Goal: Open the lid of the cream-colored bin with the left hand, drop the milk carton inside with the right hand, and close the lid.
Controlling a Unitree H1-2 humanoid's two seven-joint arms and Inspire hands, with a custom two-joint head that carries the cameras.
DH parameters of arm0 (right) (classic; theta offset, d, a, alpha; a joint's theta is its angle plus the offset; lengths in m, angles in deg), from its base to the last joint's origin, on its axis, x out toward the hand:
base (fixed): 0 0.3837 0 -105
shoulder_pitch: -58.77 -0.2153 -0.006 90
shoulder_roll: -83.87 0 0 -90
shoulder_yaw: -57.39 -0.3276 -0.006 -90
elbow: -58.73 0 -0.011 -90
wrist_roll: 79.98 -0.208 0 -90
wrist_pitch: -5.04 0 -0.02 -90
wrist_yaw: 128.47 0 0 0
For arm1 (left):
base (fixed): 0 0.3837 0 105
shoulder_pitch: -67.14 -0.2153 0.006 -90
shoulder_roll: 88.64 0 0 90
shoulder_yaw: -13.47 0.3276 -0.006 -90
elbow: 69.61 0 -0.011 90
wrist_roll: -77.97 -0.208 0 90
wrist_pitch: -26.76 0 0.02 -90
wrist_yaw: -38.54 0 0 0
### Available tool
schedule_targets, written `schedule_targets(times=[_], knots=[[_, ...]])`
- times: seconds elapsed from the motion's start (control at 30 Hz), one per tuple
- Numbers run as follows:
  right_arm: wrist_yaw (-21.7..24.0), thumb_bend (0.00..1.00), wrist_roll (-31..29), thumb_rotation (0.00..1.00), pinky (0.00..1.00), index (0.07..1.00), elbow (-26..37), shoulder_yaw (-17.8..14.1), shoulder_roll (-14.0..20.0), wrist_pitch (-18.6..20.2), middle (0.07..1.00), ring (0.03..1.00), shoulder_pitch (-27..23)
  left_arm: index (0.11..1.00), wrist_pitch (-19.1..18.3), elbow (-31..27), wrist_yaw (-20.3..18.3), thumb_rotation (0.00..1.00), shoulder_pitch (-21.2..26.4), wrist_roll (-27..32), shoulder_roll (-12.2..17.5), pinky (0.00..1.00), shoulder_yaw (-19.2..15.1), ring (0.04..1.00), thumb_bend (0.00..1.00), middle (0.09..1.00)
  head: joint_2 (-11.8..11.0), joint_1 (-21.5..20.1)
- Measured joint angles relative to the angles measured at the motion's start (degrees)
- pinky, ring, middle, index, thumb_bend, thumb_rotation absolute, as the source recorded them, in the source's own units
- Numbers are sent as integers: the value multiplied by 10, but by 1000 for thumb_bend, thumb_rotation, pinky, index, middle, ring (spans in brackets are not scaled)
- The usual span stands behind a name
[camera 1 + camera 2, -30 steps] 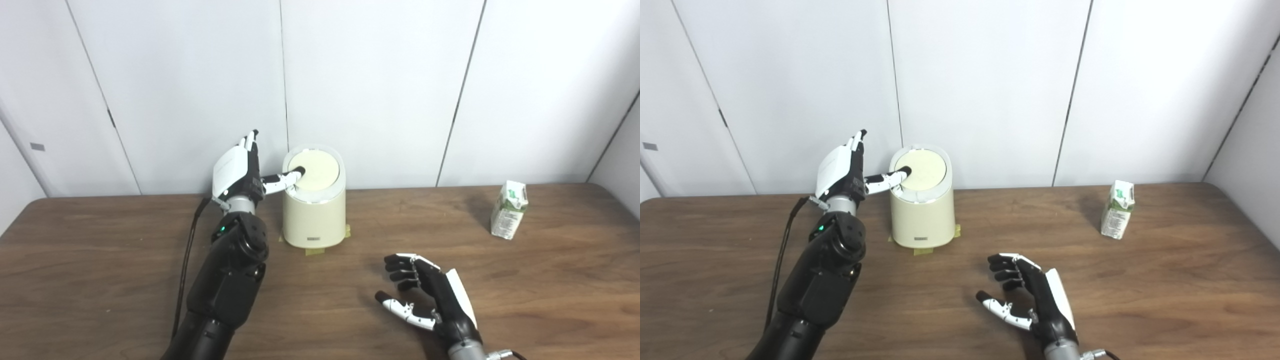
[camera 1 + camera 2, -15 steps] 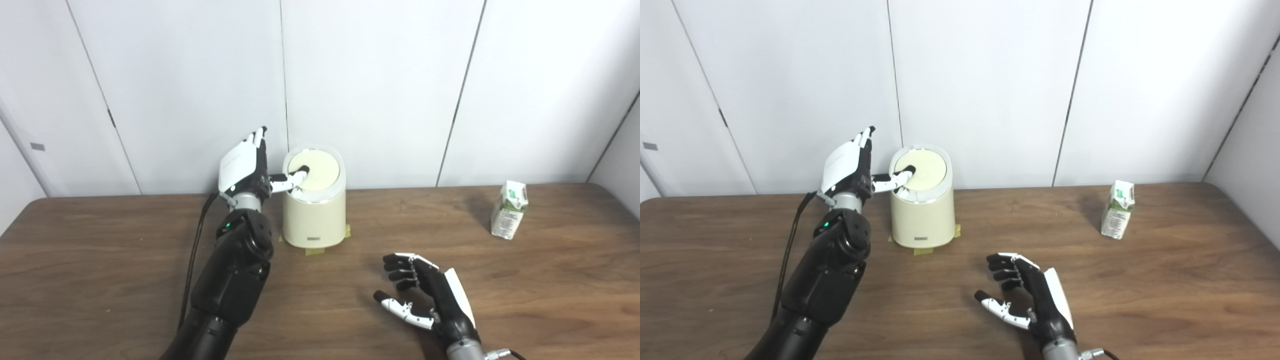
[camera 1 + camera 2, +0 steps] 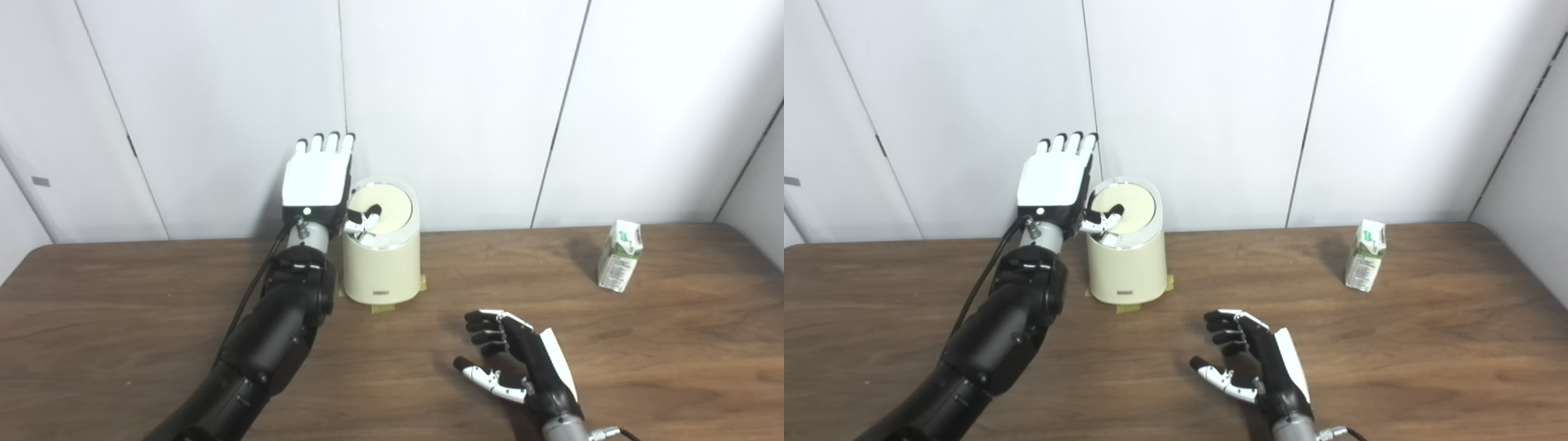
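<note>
The cream-colored bin [image 3: 381, 263] is seen standing on the wooden counter [image 3: 122, 318], close to the white wall panels, with bits of tape showing at its base. Its lid [image 3: 387, 207] is still down. The left hand [image 3: 317, 184] is held upright just left of the bin, back of the hand toward the cameras, its fingers [image 3: 324, 143] extended straight up and set side by side; only the thumb [image 3: 366, 218] is bent across onto the left part of the lid, and nothing is gripped.

The milk carton [image 3: 620, 256] is found upright on the counter well to the right of the bin, untouched. The right hand [image 3: 520, 364] is held low over the counter in front of the bin and to its right, palm turned leftward, its fingers [image 3: 487, 327] loosely curled and apart, empty.
</note>
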Motion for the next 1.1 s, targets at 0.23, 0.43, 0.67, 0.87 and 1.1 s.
schedule_targets(times=[0.23, 0.43, 0.67, 0.87, 1.1], knots=[[1, 316, 1, 79, 558, 662, 5, 2, -2, 2, 672, 640, 0, 1000, 2, 10, -14, 214, -2, -14, 8, 1000, 6, 1000, 1000, 1000, 3, -1], [2, 316, 0, 90, 571, 662, 5, 2, -2, 3, 675, 651, 0, 1000, 2, 22, -14, 275, -3, -20, 10, 1000, 2, 1000, 1000, 1000, 2, -4], [3, 320, 1, 66, 563, 662, 7, 3, -3, 8, 670, 642, 0, 1000, 3, 64, 68, 687, -23, -3, 10, 1000, -11, 1000, 588, 1000, 3, -5], [3, 318, 1, 81, 575, 662, 13, 3, -5, 17, 675, 652, 1, 1000, 6, 59, 105, 982, -46, 55, 1, 1000, -37, 1000, 573, 1000, 1, -5], [3, 315, -1, 68, 564, 660, 12, 3, -4, 14, 671, 644, 0, 1000, 7, -32, 118, 1000, -93, 79, 0, 1000, -45, 1000, 573, 1000, -2, -4]])
